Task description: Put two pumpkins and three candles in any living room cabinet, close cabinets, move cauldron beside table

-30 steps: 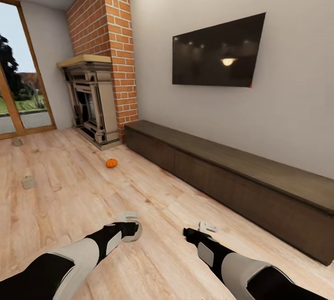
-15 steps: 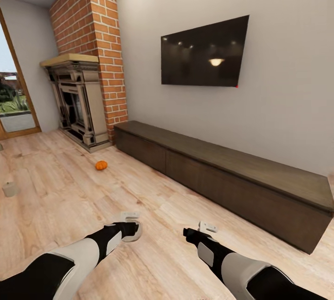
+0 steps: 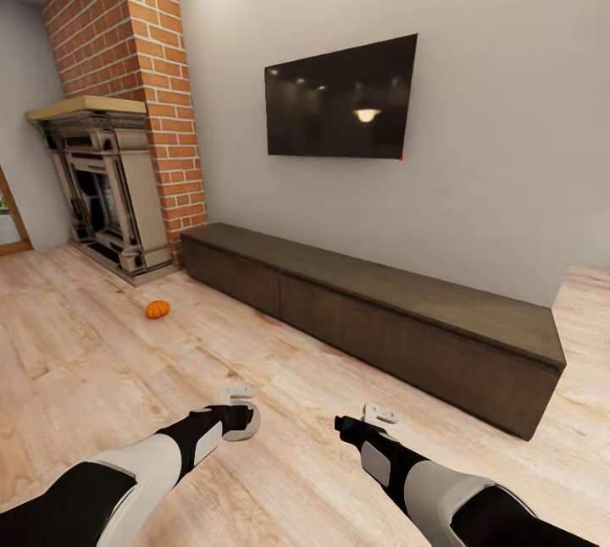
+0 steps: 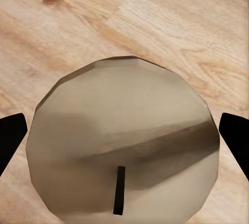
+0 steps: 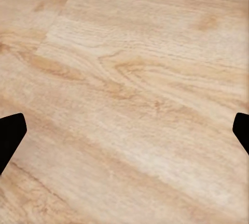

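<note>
A candle, off-white with a beige end and dark wick, sits between the fingers of my left gripper, which is shut on it low over the floor. My right gripper is open, and in the right wrist view only wooden floor lies between its fingertips. One orange pumpkin rests on the floor in front of the fireplace, far ahead to my left. The cabinet, long, low and dark brown, runs along the wall ahead with its fronts closed. The cauldron is out of view.
A grey stone fireplace with a brick chimney stands at the left end of the cabinet. A black TV hangs on the wall above it. Open wooden floor stretches between me and the cabinet.
The whole view has swung to the right, so the camera moved. The window has mostly left the picture, and the two candles on the floor at left have left it. Both arms keep their pose.
</note>
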Motion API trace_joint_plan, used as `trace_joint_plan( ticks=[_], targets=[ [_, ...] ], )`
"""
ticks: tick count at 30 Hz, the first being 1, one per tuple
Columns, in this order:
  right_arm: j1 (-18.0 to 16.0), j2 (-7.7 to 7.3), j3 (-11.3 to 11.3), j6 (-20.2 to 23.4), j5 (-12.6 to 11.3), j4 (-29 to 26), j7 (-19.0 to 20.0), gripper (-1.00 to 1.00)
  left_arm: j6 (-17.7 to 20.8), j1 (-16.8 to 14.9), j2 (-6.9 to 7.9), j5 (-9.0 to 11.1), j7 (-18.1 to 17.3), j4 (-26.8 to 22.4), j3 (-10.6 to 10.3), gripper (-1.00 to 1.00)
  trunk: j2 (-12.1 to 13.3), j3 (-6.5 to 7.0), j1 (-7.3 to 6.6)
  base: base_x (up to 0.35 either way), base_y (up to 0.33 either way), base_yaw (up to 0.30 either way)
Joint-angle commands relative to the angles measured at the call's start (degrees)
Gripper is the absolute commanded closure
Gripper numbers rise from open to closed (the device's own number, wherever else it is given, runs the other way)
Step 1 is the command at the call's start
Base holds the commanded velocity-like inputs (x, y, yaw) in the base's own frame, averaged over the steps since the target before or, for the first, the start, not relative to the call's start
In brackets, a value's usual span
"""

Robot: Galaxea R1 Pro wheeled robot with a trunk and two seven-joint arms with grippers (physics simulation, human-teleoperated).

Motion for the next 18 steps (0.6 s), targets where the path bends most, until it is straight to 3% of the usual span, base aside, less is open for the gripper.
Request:
trace_joint_plan(
  ticks=[1,18],
  targets=[
    [0.0,0.02,0.5,-0.1,-0.4,0.0,-0.2,-1.00,0.2,0.0,0.00,0.6,-0.1,0.0,-0.5,1.00,0.0,-0.09,-0.01,0.000,0.000,-0.019],
    [0.0,0.02,0.5,-0.1,-0.4,0.0,-0.3,-1.00,0.3,0.0,0.00,0.6,-0.1,0.0,-0.5,1.00,0.0,-1.54,-0.01,0.000,0.000,-0.002]
  ],
)
